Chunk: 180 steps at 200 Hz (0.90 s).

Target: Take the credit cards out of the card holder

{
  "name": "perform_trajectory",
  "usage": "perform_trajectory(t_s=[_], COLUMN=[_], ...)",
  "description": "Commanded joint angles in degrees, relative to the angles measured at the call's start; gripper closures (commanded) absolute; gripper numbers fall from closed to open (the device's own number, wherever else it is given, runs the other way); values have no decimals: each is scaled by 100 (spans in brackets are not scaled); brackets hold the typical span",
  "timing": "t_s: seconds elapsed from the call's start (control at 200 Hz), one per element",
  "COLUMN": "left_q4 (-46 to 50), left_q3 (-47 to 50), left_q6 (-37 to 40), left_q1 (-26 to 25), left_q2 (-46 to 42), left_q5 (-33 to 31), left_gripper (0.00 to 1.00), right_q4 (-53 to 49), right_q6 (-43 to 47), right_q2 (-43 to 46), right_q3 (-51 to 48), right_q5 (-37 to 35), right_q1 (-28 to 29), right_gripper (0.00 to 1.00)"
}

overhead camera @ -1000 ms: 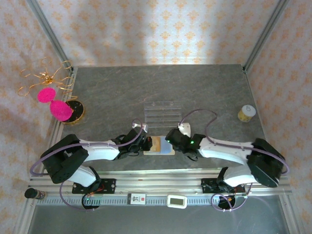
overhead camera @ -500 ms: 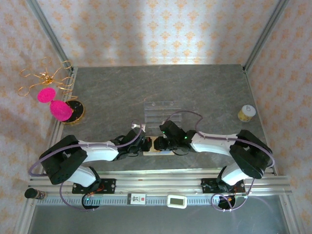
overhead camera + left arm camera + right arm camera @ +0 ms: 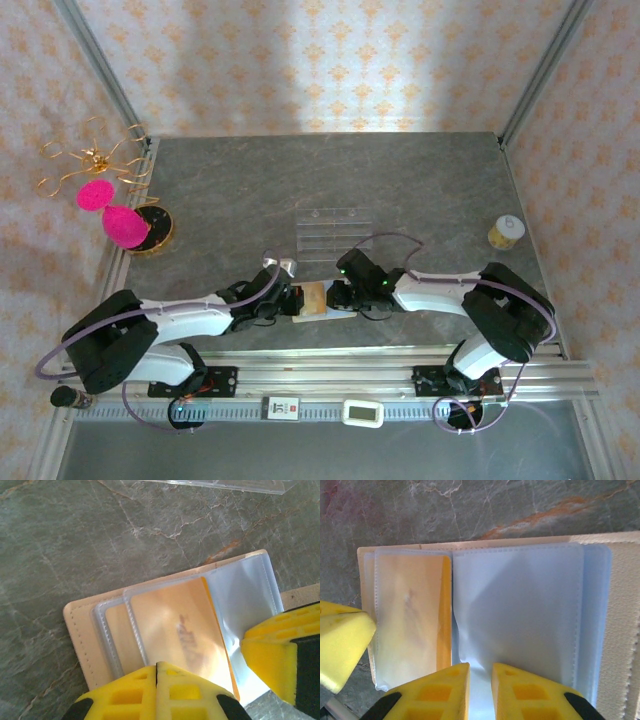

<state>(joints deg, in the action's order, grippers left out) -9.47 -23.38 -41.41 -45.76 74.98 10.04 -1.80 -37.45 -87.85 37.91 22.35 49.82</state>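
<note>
The beige card holder (image 3: 316, 297) lies open on the grey table near the front edge, between my two grippers. In the left wrist view, a gold credit card (image 3: 175, 625) sits inside a clear sleeve on the card holder (image 3: 80, 630). My left gripper (image 3: 157, 667) is shut, its tips resting on that sleeve's near edge. My right gripper (image 3: 480, 680) hovers at the holder's middle fold, jaws a narrow gap apart over the bluish clear sleeve (image 3: 520, 610), which puckers toward the gap. The gold card (image 3: 410, 610) lies just left of it, and the card holder's (image 3: 620, 630) beige cover shows at the right.
A clear acrylic slotted tray (image 3: 330, 232) stands just behind the holder. A small gold roll (image 3: 507, 232) sits at the right. A gold wire stand with pink discs (image 3: 120, 222) is at the left. Metal frame posts border the table.
My right gripper has moved left onto the card holder and its jaws have narrowed. The left arm has drawn back slightly, still shut on the holder's left side.
</note>
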Motion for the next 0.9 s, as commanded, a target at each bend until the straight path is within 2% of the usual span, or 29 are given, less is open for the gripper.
perform_trajectory(t_s=[0.0, 0.255, 0.666, 0.806, 0.896], left_q4=[335, 127, 199, 333, 466], left_q3=[61, 147, 116, 120, 132], left_q6=[132, 107, 181, 147, 117], left_q1=[-60, -66, -95, -100, -101], left_q2=[-161, 275, 647, 543, 396], left_q5=[-110, -59, 110, 90, 24], left_gripper=[100, 100, 100, 100, 100], right_q4=[-229, -48, 595, -77, -239], right_q6=[54, 194, 69, 288, 309], right_q2=[91, 180, -288, 46, 374], right_q3=[19, 116, 5, 238, 236], right_q5=[-296, 58, 637, 67, -50], right_q1=[-18, -16, -25, -59, -87], right_gripper=[82, 80, 80, 81, 80])
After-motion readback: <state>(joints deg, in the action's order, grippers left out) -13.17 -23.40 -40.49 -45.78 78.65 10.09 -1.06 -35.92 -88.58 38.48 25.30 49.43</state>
